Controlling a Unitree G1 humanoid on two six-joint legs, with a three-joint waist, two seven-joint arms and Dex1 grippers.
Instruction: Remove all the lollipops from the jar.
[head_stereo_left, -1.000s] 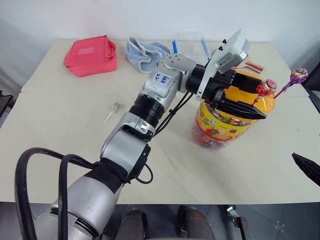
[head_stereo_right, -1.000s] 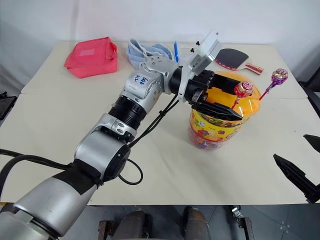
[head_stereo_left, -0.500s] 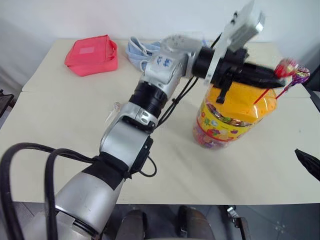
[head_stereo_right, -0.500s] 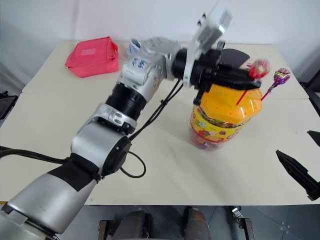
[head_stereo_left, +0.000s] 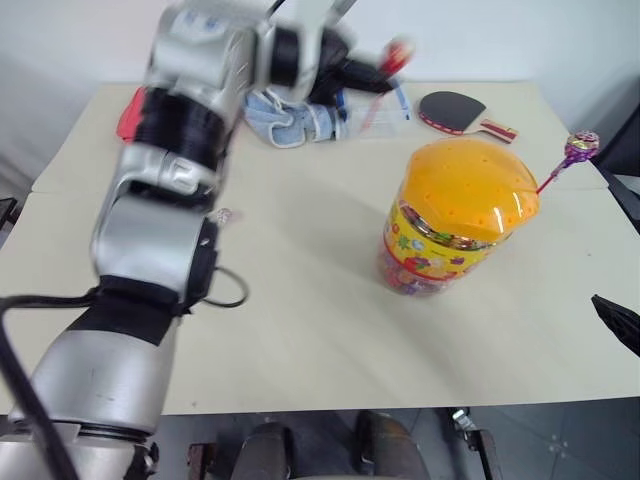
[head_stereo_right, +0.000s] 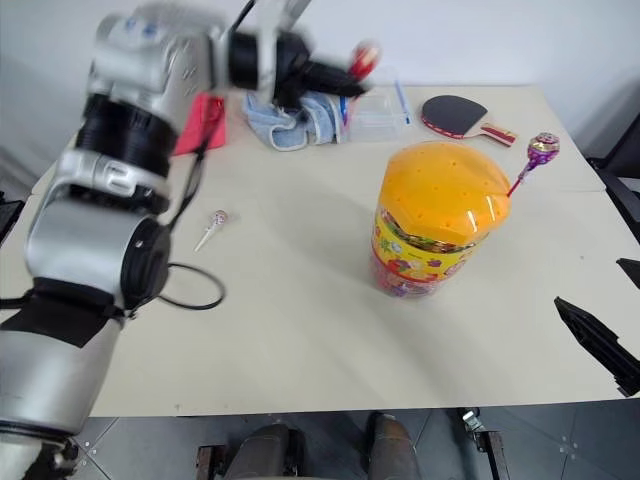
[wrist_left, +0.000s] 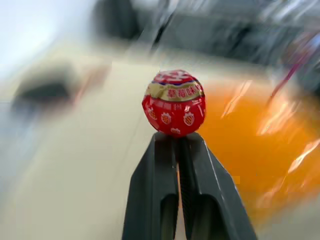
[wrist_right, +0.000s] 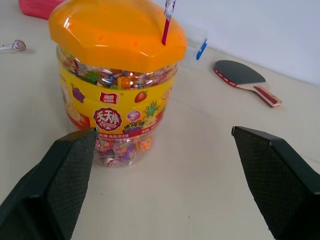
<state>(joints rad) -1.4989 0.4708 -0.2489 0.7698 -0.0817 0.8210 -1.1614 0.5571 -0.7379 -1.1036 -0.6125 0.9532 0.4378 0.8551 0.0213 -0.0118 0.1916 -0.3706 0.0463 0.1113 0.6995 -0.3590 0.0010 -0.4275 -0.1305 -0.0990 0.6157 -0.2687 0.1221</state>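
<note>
The jar (head_stereo_left: 455, 230), clear with an orange dotted lid and a yellow label band, stands right of the table's middle. A purple lollipop (head_stereo_left: 578, 148) sticks out of the lid's right side on its stick (wrist_right: 166, 25). High over the table's far side, my left gripper (wrist_left: 175, 137) is shut on a red lollipop (wrist_left: 174, 102), pinched just under its ball (head_stereo_right: 365, 58). A silvery-pink lollipop (head_stereo_right: 215, 222) lies on the table to the left. My right gripper (wrist_right: 164, 132) stands wide open, level, facing the jar from its near right side without touching it.
Along the table's far edge lie a red pouch (head_stereo_right: 200, 120), a blue cloth (head_stereo_right: 300, 115), a clear box with blue clips (head_stereo_right: 380, 110) and a table tennis paddle (head_stereo_right: 460, 113). Bare tabletop (head_stereo_left: 320, 320) lies in front of the jar.
My left gripper shut on the red lollipop, pulled it up out of the lid and swung it high to the far left. The right gripper kept still.
</note>
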